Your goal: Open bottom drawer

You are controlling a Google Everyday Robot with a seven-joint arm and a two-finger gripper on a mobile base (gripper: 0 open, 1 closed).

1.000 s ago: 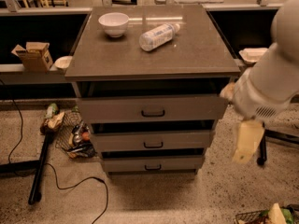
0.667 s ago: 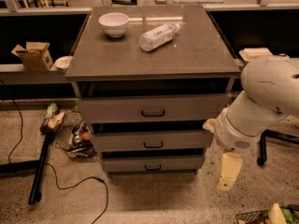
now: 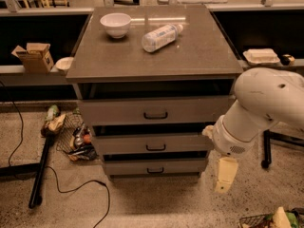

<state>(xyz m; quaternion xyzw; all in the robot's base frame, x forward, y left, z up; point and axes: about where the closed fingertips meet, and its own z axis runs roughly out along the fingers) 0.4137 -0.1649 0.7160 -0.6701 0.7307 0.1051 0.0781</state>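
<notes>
The bottom drawer is the lowest and narrowest grey front of the cabinet, shut, with a small black handle at its centre. Above it are the mid-sized drawer and the wide top drawer, both shut. My white arm comes in from the right. My gripper hangs pointing down just right of the bottom drawer's right end, near the floor, apart from the handle.
On the cabinet top are a white bowl and a lying plastic bottle. A wire basket of clutter and a black cable lie on the floor at left. A black post stands right.
My arm has swung down and leftwards, bringing the gripper from beside the middle drawer to the level of the bottom drawer. The drawers have not moved.
</notes>
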